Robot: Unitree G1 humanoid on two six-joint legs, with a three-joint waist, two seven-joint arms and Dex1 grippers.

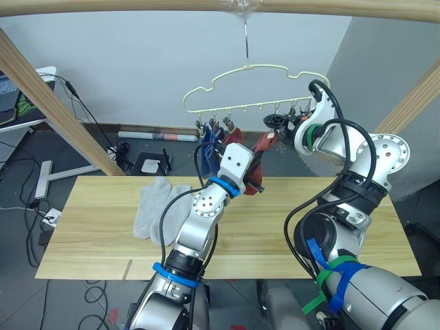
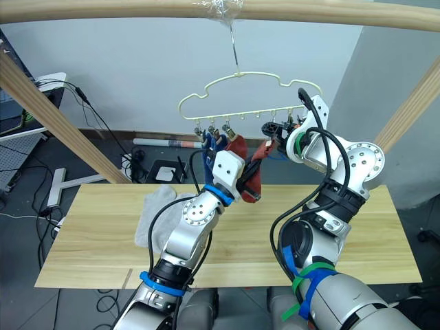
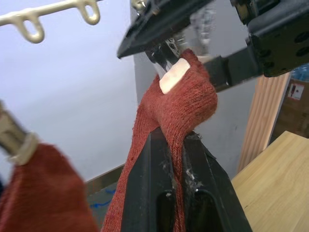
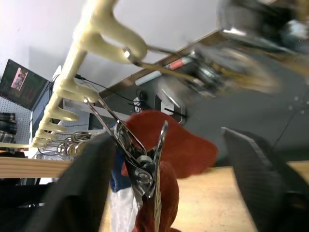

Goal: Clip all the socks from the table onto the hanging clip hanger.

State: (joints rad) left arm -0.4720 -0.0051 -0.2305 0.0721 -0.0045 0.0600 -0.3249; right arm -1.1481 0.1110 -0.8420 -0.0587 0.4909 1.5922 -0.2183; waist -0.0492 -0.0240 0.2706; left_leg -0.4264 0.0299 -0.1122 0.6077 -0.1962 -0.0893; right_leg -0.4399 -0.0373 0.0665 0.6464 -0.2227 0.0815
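Observation:
The pale yellow clip hanger (image 1: 247,86) hangs by its hook from the top pole. Blue socks (image 1: 209,141) and one rust red sock (image 1: 232,136) hang from its left clips. My left gripper (image 3: 176,137) is shut on a second rust red sock (image 3: 176,104) and holds its top edge up against a metal clip (image 4: 142,162). My right gripper (image 4: 168,137) is open, one finger on each side of that clip. Two light grey socks (image 1: 158,203) lie side by side on the left part of the table (image 1: 309,206).
Round wooden frame poles run across the top (image 1: 172,5) and slant down on the left (image 1: 55,103) and the right (image 1: 412,103). Behind the table, cables, a power strip (image 1: 148,165) and a white stand (image 1: 48,175) lie on the dark floor.

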